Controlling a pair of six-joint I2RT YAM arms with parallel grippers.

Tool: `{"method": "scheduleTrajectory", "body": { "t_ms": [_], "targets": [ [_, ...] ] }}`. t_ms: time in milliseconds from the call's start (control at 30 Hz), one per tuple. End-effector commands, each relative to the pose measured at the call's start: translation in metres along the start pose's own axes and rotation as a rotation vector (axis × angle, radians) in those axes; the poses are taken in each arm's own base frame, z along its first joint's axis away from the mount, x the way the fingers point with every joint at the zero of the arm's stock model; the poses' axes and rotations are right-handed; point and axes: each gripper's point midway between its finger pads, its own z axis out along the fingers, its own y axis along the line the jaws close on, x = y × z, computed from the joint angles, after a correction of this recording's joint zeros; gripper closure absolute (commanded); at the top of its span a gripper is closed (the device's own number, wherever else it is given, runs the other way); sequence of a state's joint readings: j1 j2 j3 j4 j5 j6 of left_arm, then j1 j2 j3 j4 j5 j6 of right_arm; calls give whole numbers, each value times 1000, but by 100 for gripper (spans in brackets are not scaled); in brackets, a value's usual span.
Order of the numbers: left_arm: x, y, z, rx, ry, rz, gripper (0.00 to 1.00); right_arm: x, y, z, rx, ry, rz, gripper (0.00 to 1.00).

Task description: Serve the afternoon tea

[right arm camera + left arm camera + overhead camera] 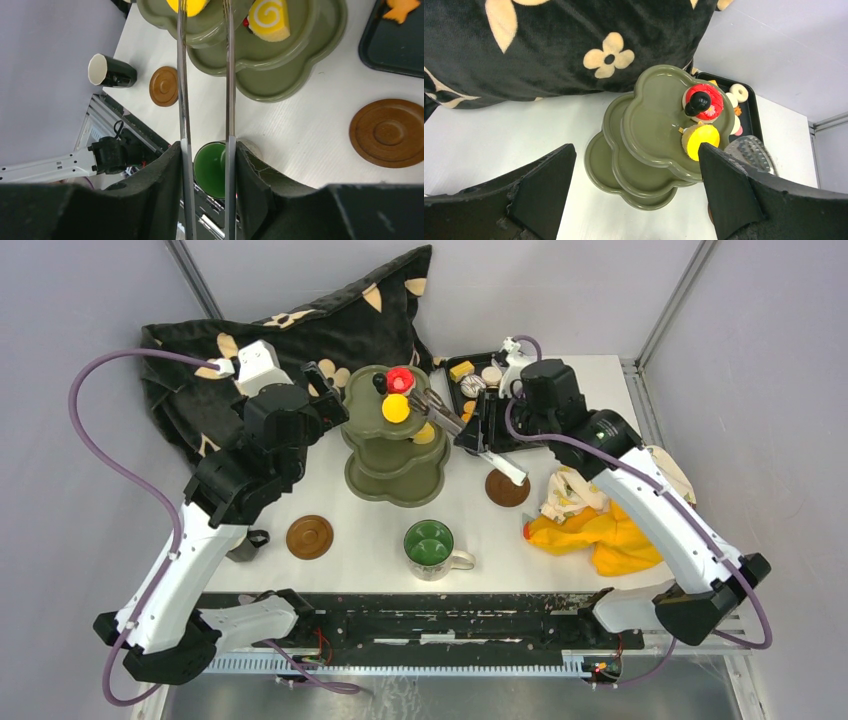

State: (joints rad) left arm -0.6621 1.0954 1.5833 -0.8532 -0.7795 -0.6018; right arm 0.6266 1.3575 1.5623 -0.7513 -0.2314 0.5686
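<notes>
Right jaws clamp silver metal tongs [181, 75], tips over olive-green three-tier scalloped stand [300, 60]; left jaws fully open, holding nothing

Probably a lab: grey-walled enclosure [770, 390], rail-fronted bench [372, 525].

Bright, even overhead light floods white table [365, 525]; only soft, short shadows ring olive stand [395, 480]. Faint sheen on its top tier in left wrist view. Steel tongs [229, 75] glint, sharp. Close-up left fingers [544, 190], right fingers [160, 195] dark, slightly soft. Wide-angle bending at wrist-frame edges. Overhead view crisp throughout.
</notes>
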Motion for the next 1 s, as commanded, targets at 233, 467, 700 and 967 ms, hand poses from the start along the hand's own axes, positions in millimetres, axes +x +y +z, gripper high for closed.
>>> {"method": "scheduleTrajectory", "body": {
  "t_ms": [233,467,700,967],
  "targets": [
    [-10,-4,3,13,-36,8,1,-50,-39,-81,206,-299,-17,54],
    [12,-40,16,162,59,169,1,-22,-109,-87,330,-237,99,58],
    [58,-90,51,324,237,421,1,-9,-122,-75,328,-197,132,58],
    [58,-105,99,270,252,461,8,-6,-121,-81,339,-186,116,57]
  ]
}}
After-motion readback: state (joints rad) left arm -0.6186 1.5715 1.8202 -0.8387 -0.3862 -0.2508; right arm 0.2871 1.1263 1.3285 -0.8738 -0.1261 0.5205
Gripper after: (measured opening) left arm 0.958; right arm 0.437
